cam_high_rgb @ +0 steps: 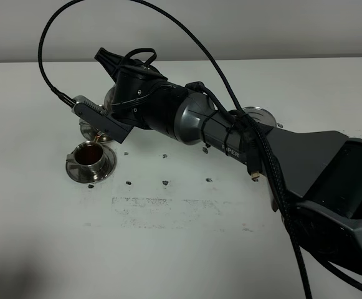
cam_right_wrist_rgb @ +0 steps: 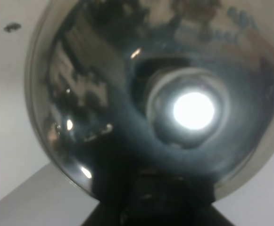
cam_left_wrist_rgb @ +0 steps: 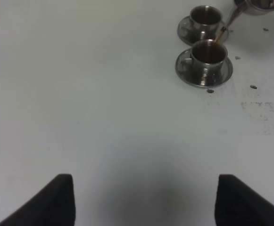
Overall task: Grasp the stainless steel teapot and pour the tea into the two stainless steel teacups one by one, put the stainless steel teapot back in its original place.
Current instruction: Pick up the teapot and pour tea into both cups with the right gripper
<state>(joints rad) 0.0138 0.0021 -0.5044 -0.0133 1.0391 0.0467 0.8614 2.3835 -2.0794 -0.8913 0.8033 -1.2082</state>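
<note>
The right hand (cam_high_rgb: 115, 93) grips the teapot (cam_right_wrist_rgb: 141, 103), tipping it near the worktop's left edge; keep the spout's stream centred over the nearer teacup (cam_left_wrist_rgb: 208, 52). The left hand (cam_left_wrist_rgb: 144, 200) idles open.

A black-and-grey right arm (cam_high_rgb: 230, 134) is shown, its glossy cylindrical link lettered in white and its angular dark housing seen at four o'clock. Black cables (cam_high_rgb: 62, 25) are looped overhead toward eleven o'clock, and a braided cable (cam_high_rgb: 280, 187) is strapped alongside. Two matte black fingertips (cam_left_wrist_rgb: 52, 200) are seen.
</note>
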